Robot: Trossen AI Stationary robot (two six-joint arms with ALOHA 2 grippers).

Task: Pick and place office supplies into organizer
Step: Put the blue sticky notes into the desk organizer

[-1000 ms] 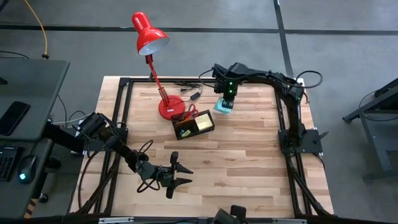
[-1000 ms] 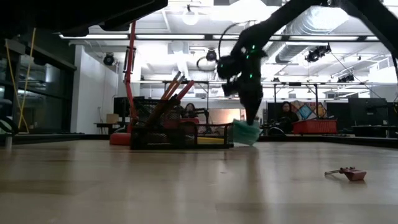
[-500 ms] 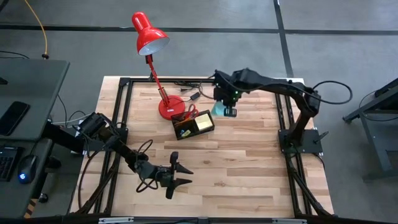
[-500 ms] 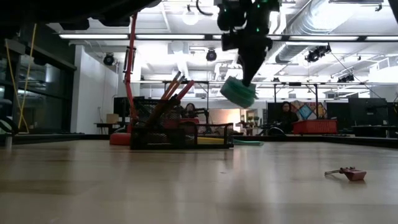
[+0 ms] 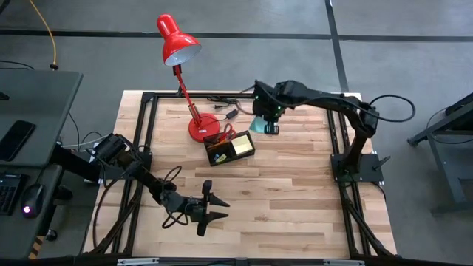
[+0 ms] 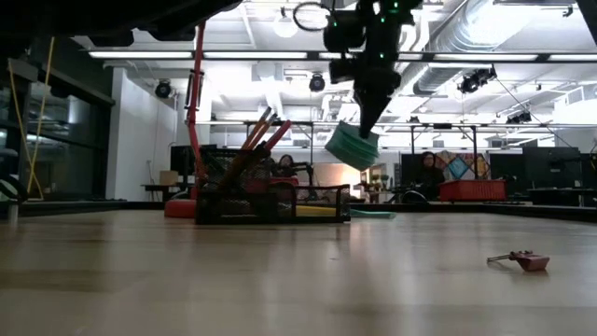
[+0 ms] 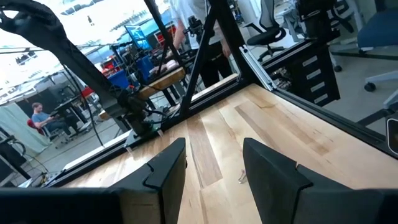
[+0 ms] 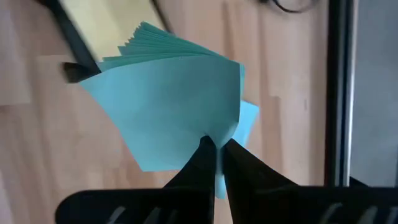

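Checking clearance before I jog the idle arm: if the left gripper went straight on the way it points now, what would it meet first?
Probably nothing on the table: ahead of the open left gripper lies bare light wooden tabletop, then the black metal frame rail at the table's edge. Depth is hard to judge.

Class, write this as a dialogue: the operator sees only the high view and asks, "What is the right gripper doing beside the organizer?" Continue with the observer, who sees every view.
Observer: The right gripper is shut on one corner of a teal pad, whose sheets fan open.
Operator: Is the pad off the table?
Observer: Yes. In the low view the pad hangs in the air, higher than the organizer.
Operator: Anything left where it came from?
Observer: A thin teal piece lies on the table beside the organizer.
Operator: And the left arm?
Observer: The left gripper is open and holds nothing.
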